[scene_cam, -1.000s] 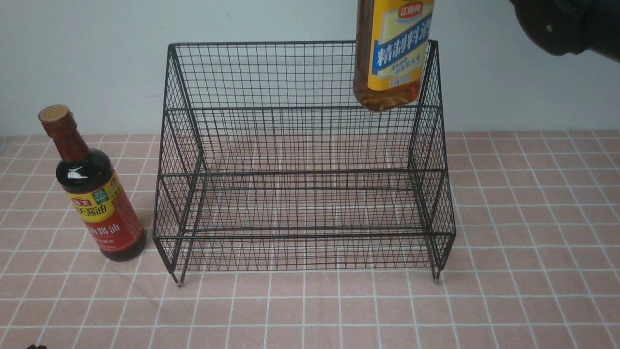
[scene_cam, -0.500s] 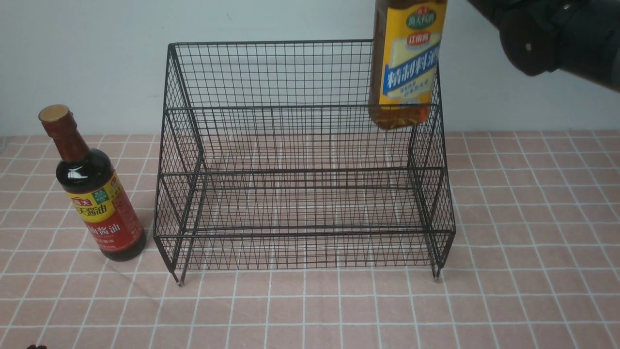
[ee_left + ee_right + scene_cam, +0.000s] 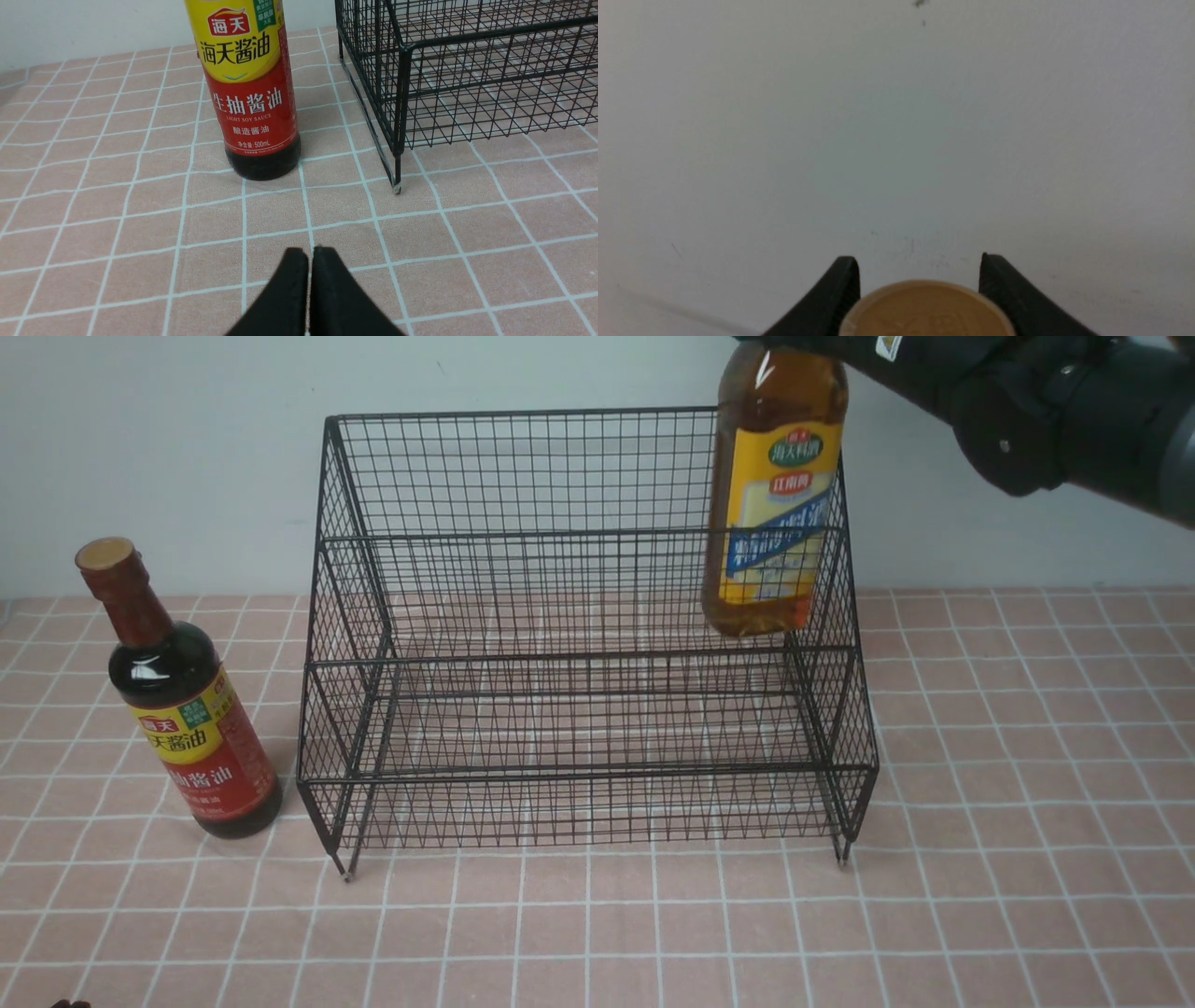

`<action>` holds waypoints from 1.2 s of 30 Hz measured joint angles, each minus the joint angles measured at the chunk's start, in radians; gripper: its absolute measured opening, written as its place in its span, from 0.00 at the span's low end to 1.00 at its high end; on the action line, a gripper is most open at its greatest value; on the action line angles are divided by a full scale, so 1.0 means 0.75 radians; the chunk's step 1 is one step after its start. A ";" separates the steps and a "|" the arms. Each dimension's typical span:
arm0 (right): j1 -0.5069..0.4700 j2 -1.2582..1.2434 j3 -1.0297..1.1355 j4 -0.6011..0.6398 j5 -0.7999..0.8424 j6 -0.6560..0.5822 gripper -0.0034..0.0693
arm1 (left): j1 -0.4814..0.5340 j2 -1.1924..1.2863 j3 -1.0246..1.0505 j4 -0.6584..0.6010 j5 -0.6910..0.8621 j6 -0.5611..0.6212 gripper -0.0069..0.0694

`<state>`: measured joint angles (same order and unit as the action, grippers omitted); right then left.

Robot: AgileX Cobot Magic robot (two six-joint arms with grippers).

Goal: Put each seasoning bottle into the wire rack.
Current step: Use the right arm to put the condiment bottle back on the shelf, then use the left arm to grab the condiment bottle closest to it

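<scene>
A: "Starting up close: the left claw (image 3: 308, 254) is pinched shut and empty, low over the checked cloth (image 3: 140, 210)."

B: "Just past it, the soy bottle (image 3: 187, 728) stands upright, left of the rack (image 3: 523, 414)."

A: "Farther back, the right claw (image 3: 917, 257) grips the amber bottle (image 3: 770, 523) at its cap, upright inside the rack's rear tier, right end."

Wire rack (image 3: 579, 782): black mesh throughout. Table (image 3: 1027, 803): pink cloth with a white grid. Soy-sauce bottle (image 3: 182, 709), at the rack's nine o'clock: near-black contents, red-brown neck, tan cap, label yellow over red. Amber bottle (image 3: 770, 523), at two o'clock: amber liquid, yellow label, blue band, green badge. Left gripper (image 3: 309, 254) and right gripper (image 3: 919, 259): black. Wall (image 3: 187, 448): pale grey.
</scene>
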<state>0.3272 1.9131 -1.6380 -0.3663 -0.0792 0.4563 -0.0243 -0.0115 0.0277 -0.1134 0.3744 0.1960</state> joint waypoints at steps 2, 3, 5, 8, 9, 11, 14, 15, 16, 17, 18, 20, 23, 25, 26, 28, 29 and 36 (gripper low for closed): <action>0.001 0.000 0.000 -0.025 0.036 0.053 0.47 | 0.000 0.000 0.000 0.000 0.000 0.000 0.08; 0.003 0.000 0.000 -0.035 0.057 0.072 0.47 | 0.000 0.000 0.000 0.000 0.000 0.000 0.08; 0.003 0.000 0.000 -0.059 0.129 0.126 0.47 | 0.000 0.000 0.000 0.000 0.000 0.000 0.08; 0.015 0.000 0.002 -0.077 0.233 0.153 0.47 | 0.000 0.000 0.000 0.000 0.000 0.000 0.08; 0.020 0.000 0.002 -0.086 0.258 0.154 0.47 | 0.000 0.000 0.000 0.000 0.000 0.000 0.08; 0.025 0.000 0.003 -0.102 0.271 0.156 0.47 | 0.000 0.000 0.000 0.000 0.000 0.000 0.08; 0.030 0.000 0.003 -0.109 0.276 0.159 0.48 | 0.000 0.000 0.000 0.000 0.000 0.000 0.08; 0.030 0.000 0.003 -0.109 0.276 0.163 0.49 | 0.000 0.000 0.000 0.000 0.000 0.000 0.08; 0.032 0.000 -0.005 -0.109 0.249 0.171 0.52 | 0.000 0.000 0.000 0.000 0.000 0.000 0.08; 0.032 -0.002 -0.007 -0.109 0.233 0.173 0.53 | 0.000 0.000 0.000 0.000 0.000 0.000 0.08; 0.036 -0.006 -0.013 -0.109 0.222 0.174 0.55 | 0.000 0.000 0.000 0.000 0.000 0.000 0.08; 0.047 -0.016 -0.017 -0.109 0.198 0.174 0.60 | 0.000 0.000 0.000 0.000 0.000 0.000 0.08; 0.066 -0.034 -0.017 -0.110 0.196 0.175 0.66 | 0.000 0.000 0.000 0.000 0.000 0.000 0.08; 0.070 -0.049 -0.017 -0.114 0.211 0.175 0.66 | 0.000 0.000 0.000 0.000 0.000 0.000 0.08; 0.071 -0.063 -0.017 -0.114 0.225 0.171 0.66 | 0.000 0.000 0.000 0.000 0.000 0.000 0.08; 0.071 -0.089 -0.017 -0.114 0.251 0.158 0.66 | 0.000 0.000 0.000 0.000 0.000 0.000 0.08; 0.071 -0.128 -0.017 -0.119 0.289 0.144 0.66 | 0.000 0.000 0.000 0.000 0.000 0.000 0.08; 0.071 -0.412 -0.017 -0.140 0.639 0.079 0.50 | 0.000 0.000 0.000 0.000 0.000 0.000 0.08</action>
<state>0.3807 1.6038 -1.6510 -0.4712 0.4002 0.5153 -0.0243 -0.0115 0.0277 -0.1134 0.3744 0.1960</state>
